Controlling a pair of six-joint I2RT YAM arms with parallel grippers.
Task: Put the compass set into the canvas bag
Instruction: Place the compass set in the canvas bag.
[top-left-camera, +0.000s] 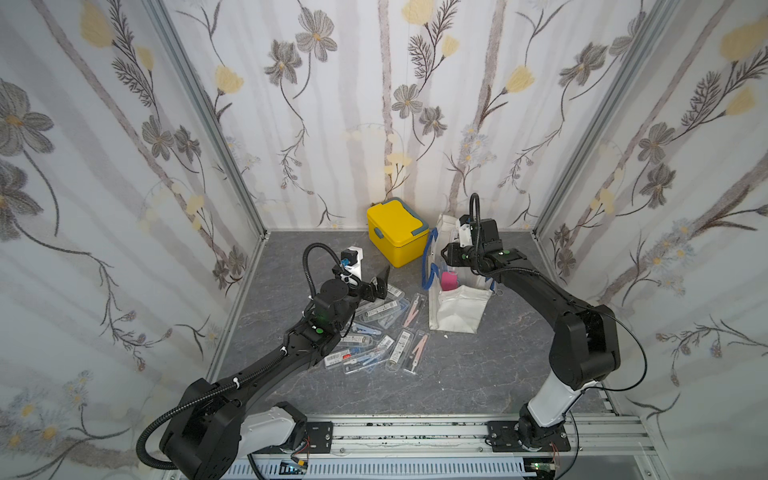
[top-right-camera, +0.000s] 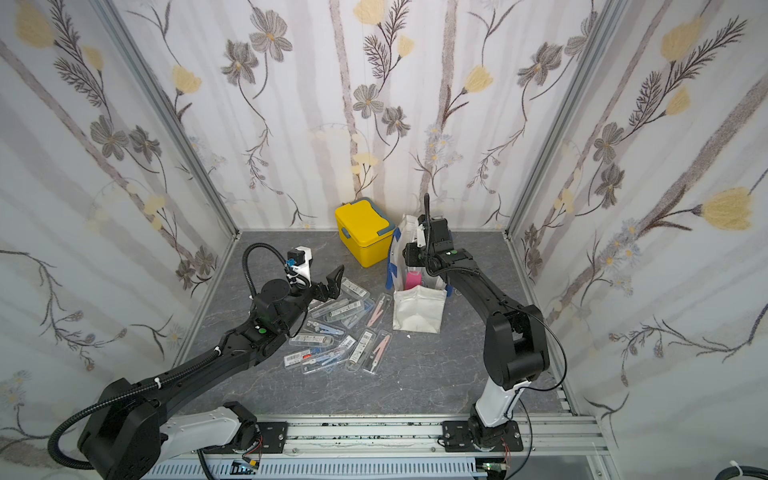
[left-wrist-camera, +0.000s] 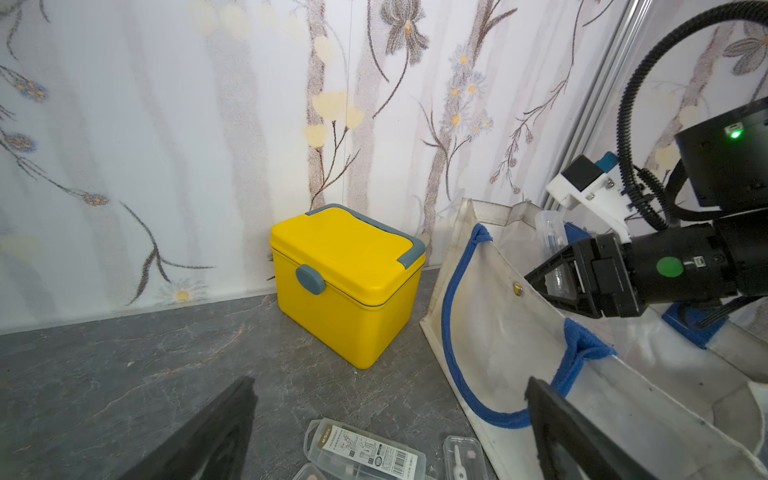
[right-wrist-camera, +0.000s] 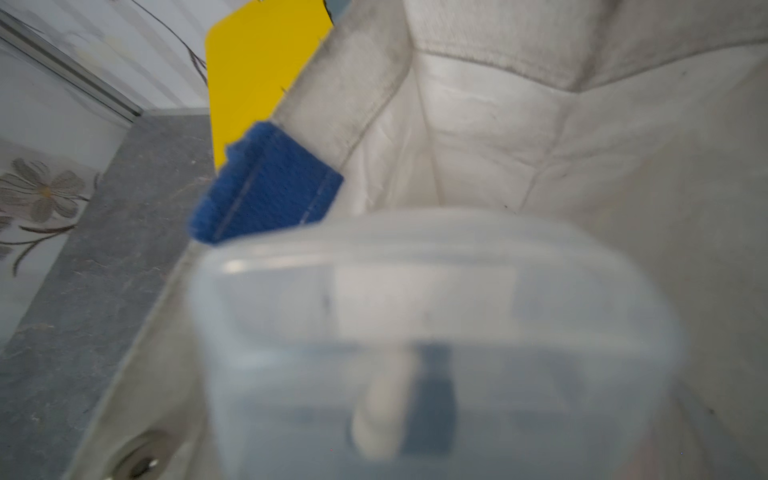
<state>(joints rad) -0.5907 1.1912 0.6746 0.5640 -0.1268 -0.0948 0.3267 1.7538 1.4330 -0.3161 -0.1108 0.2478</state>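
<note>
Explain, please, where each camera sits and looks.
Top views: overhead front, looking down on table, left arm, right arm, loose compass sets.
Left wrist: low, facing yellow box and canvas bag; own open fingers, right gripper.
Right wrist: at the bag's mouth, looking in past the held compass set; own fingers unseen.
Shared: both wrist views show box, bag.

The yellow box (top-left-camera: 397, 235) stands upright on the grey marbled counter (top-left-camera: 457, 374), near the back wall panel (top-left-camera: 332, 104). Its lid is closed. A grey-blue latch (left-wrist-camera: 310, 279) sits on one side. An aluminium rail (top-left-camera: 415, 432) borders the counter's front edge.
</note>
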